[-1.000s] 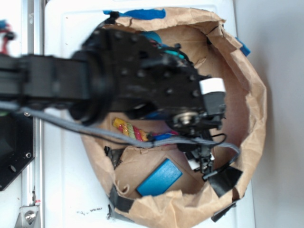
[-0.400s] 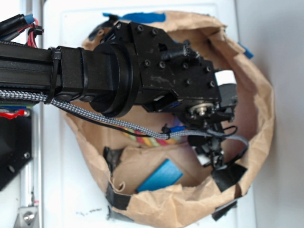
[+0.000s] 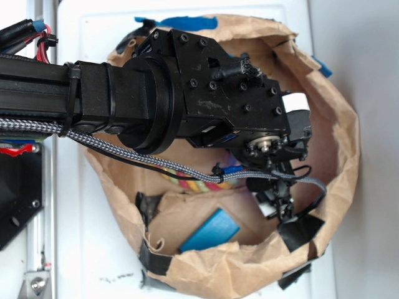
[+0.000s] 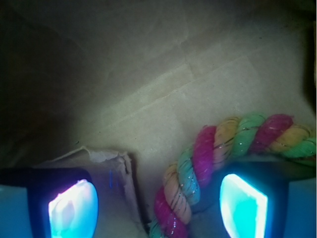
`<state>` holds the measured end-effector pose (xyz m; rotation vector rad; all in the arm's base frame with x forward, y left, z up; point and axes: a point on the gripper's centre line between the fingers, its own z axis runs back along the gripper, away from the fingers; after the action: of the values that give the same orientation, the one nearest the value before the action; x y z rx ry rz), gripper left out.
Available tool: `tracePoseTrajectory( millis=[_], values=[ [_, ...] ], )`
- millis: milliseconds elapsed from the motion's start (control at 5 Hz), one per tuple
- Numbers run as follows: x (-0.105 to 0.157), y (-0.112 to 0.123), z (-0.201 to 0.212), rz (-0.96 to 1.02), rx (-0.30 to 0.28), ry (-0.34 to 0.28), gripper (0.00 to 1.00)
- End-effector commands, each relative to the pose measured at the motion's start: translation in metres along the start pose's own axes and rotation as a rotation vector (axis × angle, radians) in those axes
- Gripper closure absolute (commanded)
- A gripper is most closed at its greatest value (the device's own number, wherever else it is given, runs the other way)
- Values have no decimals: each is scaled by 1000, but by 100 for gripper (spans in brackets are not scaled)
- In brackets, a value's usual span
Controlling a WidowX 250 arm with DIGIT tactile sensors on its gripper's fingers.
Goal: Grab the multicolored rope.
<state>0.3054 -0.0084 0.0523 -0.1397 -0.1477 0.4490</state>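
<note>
The gripper stands wide open and holds nothing, low inside the brown paper bag. The multicolored rope lies on the bag's floor between the fingers but crowds the right finger, curving past its tip rather than sitting centred. Closing from here, I judge, could let that finger ride over the strand or push it aside, so the grasp slips. A raised paper fold just beside the left finger could get pinched instead.
</note>
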Motion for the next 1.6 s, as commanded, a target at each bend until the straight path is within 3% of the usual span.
tracePoseTrajectory(
  millis=[0, 200, 600, 1400],
  values=[
    [17, 2, 5, 165, -28, -65, 0],
    [24, 0, 7, 164, -60, -70, 0],
    [37, -6, -10, 172, -15, -54, 0],
    [11, 4, -19, 75, 30, -38, 0]
  ],
)
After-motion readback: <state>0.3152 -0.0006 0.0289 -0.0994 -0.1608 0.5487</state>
